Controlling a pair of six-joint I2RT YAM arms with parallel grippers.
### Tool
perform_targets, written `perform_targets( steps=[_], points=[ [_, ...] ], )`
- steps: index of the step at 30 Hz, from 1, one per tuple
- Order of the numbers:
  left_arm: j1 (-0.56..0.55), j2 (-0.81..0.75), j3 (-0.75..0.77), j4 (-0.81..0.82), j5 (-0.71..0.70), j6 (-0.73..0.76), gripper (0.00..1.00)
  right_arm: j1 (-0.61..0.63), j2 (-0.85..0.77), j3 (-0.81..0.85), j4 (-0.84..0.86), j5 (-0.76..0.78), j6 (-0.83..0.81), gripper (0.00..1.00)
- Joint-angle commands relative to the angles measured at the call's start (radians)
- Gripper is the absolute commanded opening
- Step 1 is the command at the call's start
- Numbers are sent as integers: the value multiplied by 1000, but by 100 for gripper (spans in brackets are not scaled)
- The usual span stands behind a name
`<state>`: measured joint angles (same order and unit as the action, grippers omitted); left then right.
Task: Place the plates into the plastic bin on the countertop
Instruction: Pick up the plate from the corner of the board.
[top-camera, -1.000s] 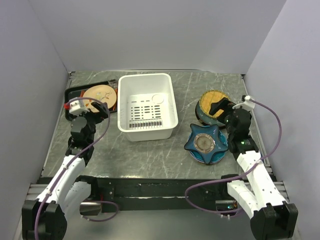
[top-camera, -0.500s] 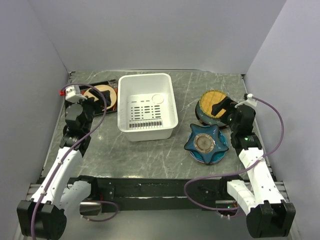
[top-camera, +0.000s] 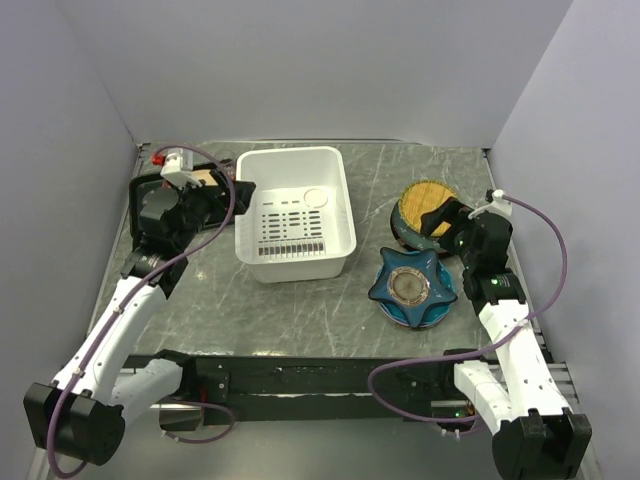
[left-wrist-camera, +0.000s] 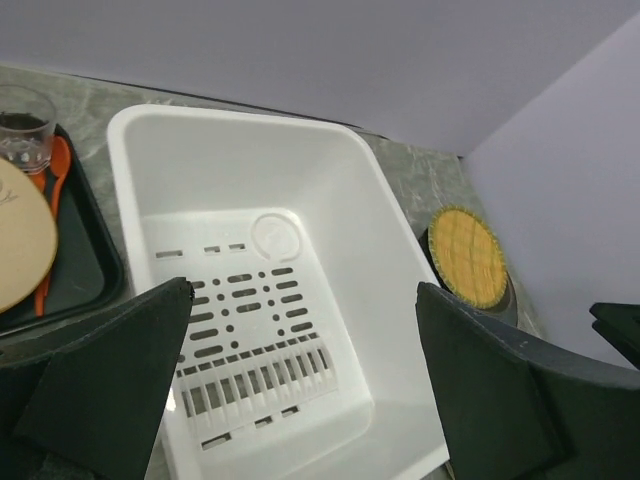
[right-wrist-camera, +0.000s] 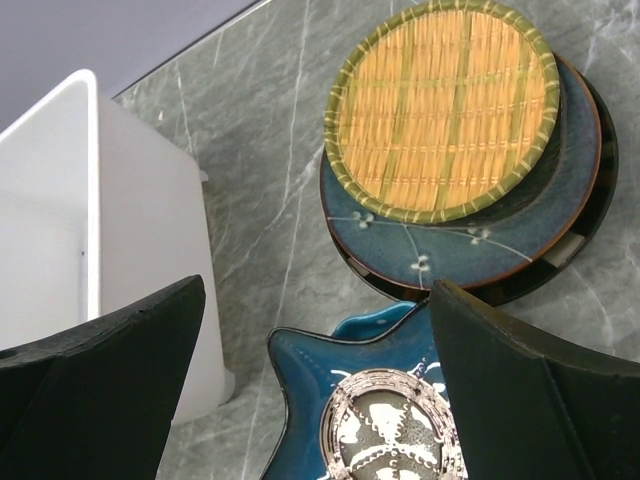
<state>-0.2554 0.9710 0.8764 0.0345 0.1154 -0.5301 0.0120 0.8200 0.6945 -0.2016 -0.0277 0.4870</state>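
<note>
Nothing is in yet: the plastic bin (top-camera: 295, 262) sits empty mid-frame on the counter (top-camera: 300, 312), the blue star plate (top-camera: 410, 287) and woven-topped stack (top-camera: 425, 204) lie to its right, and both the left fingers (left-wrist-camera: 110, 370) and right fingers (right-wrist-camera: 100, 370) gape wide, holding nothing.

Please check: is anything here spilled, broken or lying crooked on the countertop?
Nothing is spilled or broken. One small oddity: the yellow woven plate sits off-centre on the dark teal plate under it, so one side of the lower plate shows bare.
</note>
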Motion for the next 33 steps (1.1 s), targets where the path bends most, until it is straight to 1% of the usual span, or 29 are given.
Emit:
perform_targets(
  steps=[1,2,7,9,16,24,28,32,33],
  points=[
    [-47,1,73,-33,30,47,99,-33,-25,20,-12,2,9,100],
    [-51,0,84,-59,27,45,99,-33,-25,20,-19,8,13,100],
    [-93,5,124,-94,67,42,99,-44,-18,23,-51,5,12,100],
    [-110,8,136,-100,61,36,99,-46,-21,17,-53,0,13,100],
    [-212,43,176,-120,66,33,99,-56,-35,8,-73,-5,1,100],
    [-363,126,234,-137,33,38,99,-66,-27,5,-73,-35,1,100],
    [-441,162,245,-110,23,30,99,-69,-22,-6,-65,-41,1,100],
    [-556,233,263,-67,17,19,99,-70,-15,-18,-58,-51,2,100],
    [-577,248,269,-62,-6,18,99,-70,-13,-20,-58,-52,2,100]
  ],
)
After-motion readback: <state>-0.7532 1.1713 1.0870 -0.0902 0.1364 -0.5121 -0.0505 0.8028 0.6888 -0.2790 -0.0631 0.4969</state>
